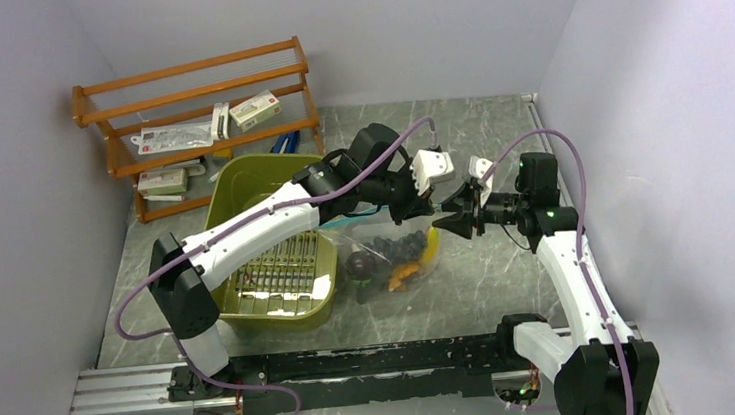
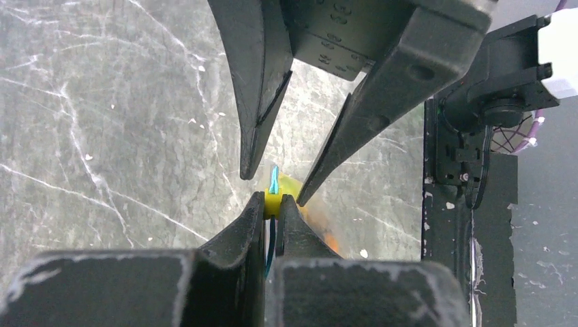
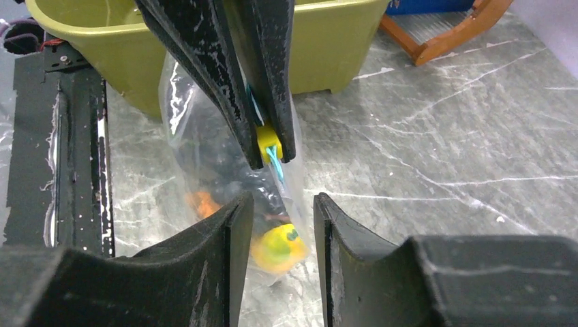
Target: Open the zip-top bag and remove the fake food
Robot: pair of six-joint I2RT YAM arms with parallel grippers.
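The clear zip-top bag [image 1: 393, 255] hangs over the table by its mouth. My left gripper [image 1: 421, 203] is shut on the yellow slider [image 3: 268, 136] of the teal zip strip [image 3: 275, 163]; in the left wrist view [image 2: 272, 203] the slider sits between the fingertips. Inside the bag I see the yellow banana [image 3: 276, 248], dark grapes [image 1: 392, 247] and an orange bit [image 3: 202, 202]. My right gripper [image 3: 281, 204] is open, one finger on each side of the bag's edge just below the slider, not touching it. It faces the left gripper in the top view [image 1: 450, 217].
An olive-green bin [image 1: 242, 193] with a rack inside stands just left of the bag. A wooden shelf [image 1: 195, 112] with packets is at the back left. The black base rail [image 1: 358, 369] runs along the near edge. Grey walls close in both sides.
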